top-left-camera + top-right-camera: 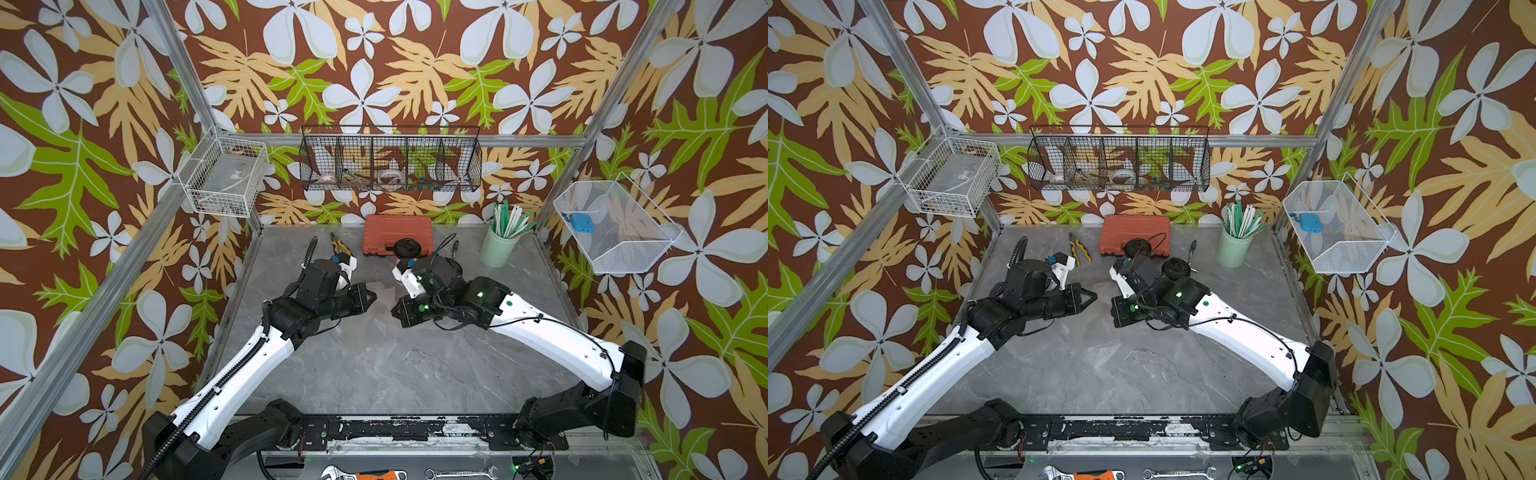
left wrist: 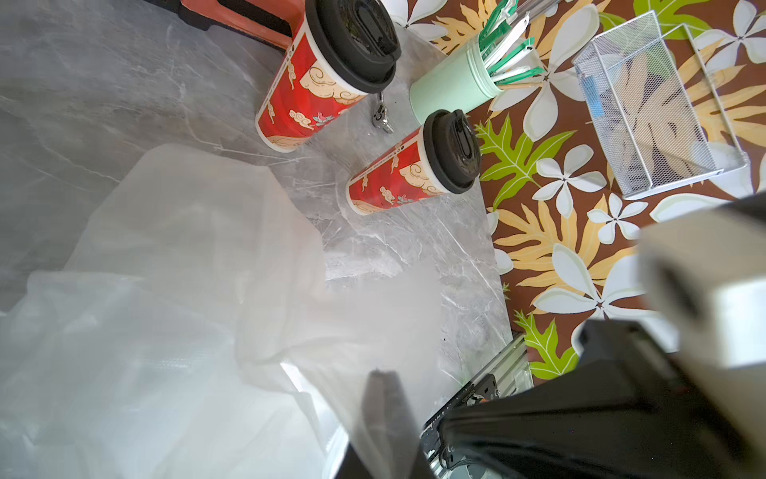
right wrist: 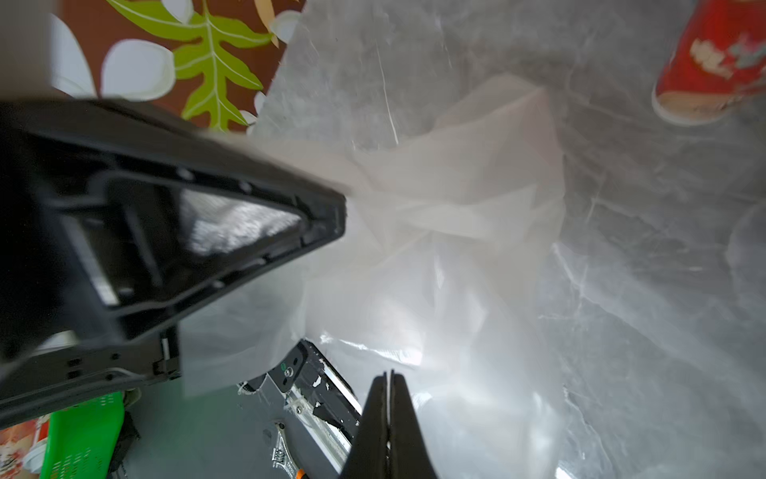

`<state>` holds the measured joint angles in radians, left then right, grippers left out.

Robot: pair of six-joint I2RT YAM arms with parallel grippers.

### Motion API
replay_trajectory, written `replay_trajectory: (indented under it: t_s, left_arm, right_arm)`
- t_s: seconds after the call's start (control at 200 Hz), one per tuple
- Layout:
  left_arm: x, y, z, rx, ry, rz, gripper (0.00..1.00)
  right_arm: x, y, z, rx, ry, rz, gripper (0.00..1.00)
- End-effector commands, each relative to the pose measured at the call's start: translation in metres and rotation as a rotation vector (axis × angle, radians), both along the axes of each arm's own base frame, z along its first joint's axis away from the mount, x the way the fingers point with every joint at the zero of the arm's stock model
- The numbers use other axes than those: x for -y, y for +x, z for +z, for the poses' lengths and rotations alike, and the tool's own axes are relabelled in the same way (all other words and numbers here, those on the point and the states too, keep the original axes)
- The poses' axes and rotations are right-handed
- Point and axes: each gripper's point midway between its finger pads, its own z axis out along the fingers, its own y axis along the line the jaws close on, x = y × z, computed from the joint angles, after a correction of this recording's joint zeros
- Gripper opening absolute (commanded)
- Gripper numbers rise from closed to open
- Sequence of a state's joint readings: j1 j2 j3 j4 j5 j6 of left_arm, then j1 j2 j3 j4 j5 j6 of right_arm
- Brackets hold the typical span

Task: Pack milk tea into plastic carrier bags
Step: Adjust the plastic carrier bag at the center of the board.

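Your left gripper (image 1: 371, 296) reaches in from the left over the middle of the grey table (image 1: 374, 365), jaws pressed together on a gathered edge of the clear plastic carrier bag (image 3: 456, 186); the right wrist view shows the film bunching at its tip. Beyond it, pliers (image 1: 338, 247) lie toward the far edge. The bag spreads as a crinkled sheet between your two arms, almost invisible in both top views. Facing the left gripper at close range, your right gripper (image 3: 389, 379) is closed too, with a thin line of film caught between its fingers. Behind the right arm, on the far half of the table, both drinks stand upright outside the bag: the far milk tea cup (image 2: 306, 95) just in front of the orange tool case (image 1: 397, 235), the near milk tea cup (image 2: 398, 178) to its right and nearer. The mint-green cup of straws (image 1: 498, 249) stands in the far right corner, well apart from the grippers.
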<state>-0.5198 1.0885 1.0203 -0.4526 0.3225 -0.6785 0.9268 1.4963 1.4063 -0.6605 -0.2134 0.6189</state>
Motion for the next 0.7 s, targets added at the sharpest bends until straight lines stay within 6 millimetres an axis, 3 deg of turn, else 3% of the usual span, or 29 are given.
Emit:
replay_trajectory:
  t_s: [0.0, 0.195, 0.3, 0.43, 0.576, 0.696]
  left_arm:
    - [0.002, 0.003, 0.004, 0.011, -0.024, 0.006, 0.0]
    - [0.001, 0.003, 0.001, -0.001, -0.017, 0.012, 0.0]
    - [-0.001, 0.003, 0.002, 0.001, -0.009, 0.025, 0.0]
    - [-0.006, 0.006, 0.007, 0.0, -0.006, 0.062, 0.0]
    - [-0.007, 0.008, 0.016, -0.008, -0.044, 0.1, 0.0]
    - [-0.007, 0.012, 0.016, -0.011, -0.067, 0.131, 0.0]
  right_arm:
    - [-0.019, 0.014, -0.008, 0.085, 0.01, -0.1, 0.0]
    - [-0.044, 0.034, -0.029, 0.151, 0.077, -0.163, 0.0]
    - [-0.017, 0.054, -0.057, 0.219, -0.107, -0.262, 0.0]
    - [0.028, 0.077, -0.076, 0.25, -0.277, -0.349, 0.0]
    - [0.072, 0.098, -0.066, 0.257, -0.356, -0.414, 0.0]
    - [0.066, 0.095, -0.035, 0.246, -0.233, -0.35, 0.02]
